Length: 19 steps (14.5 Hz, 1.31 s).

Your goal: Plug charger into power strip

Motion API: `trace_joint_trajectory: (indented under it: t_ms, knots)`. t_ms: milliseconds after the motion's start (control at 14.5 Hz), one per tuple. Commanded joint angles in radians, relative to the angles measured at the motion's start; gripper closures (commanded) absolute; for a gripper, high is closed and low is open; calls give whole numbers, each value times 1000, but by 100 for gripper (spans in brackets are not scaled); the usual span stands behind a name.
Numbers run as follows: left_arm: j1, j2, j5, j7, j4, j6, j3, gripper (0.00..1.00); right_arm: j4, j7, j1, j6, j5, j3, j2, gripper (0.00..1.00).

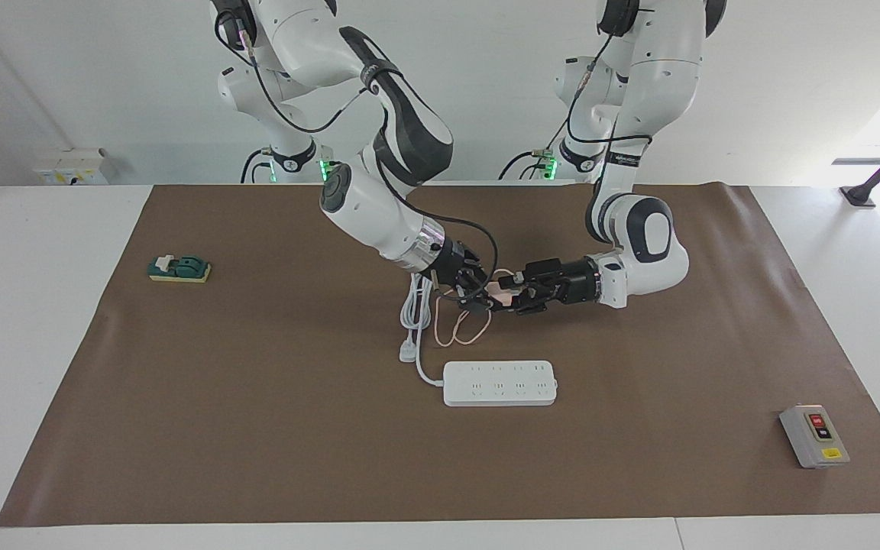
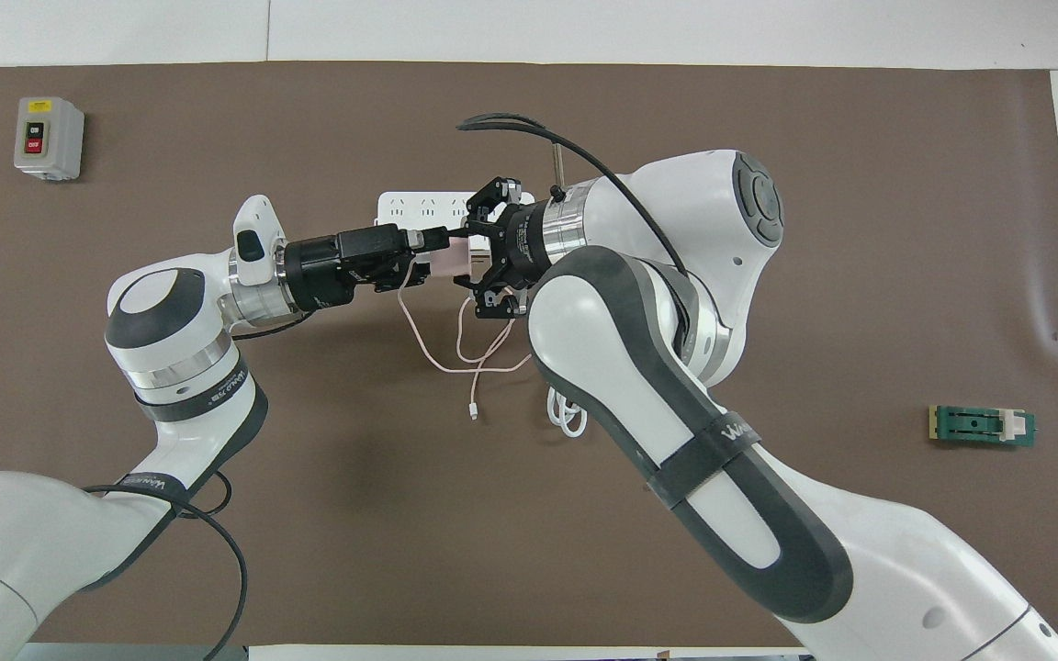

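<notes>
Charger (image 1: 498, 292) raised between both grippers, nearer the robots than the power strip (image 1: 499, 383); cable (image 2: 455, 344) trailing down to the mat

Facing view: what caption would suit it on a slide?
Right gripper holds the pink charger up to the left gripper, above the mat.

The grey switch box (image 2: 49, 138) is showing "ON" on its red button and "OFF" on the black one — both tiny. A band on each arm's link (image 2: 737, 429) is carrying small white lettering — not legible.
</notes>
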State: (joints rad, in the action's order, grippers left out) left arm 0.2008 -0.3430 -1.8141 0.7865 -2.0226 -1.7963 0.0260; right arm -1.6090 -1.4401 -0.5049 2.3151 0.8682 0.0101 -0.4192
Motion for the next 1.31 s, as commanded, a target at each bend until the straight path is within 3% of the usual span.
trace_joint_trajectory:
  t_ms: [0,1238]
  knots:
    - [-1,-14,-17,0,15,17,-5,16,21,-10,2,-3,-18,-1,-12,100]
    - [-31,-14,-2,2,10,46,-8,16,23,-10,6,-3,-17,-1,-12,100]
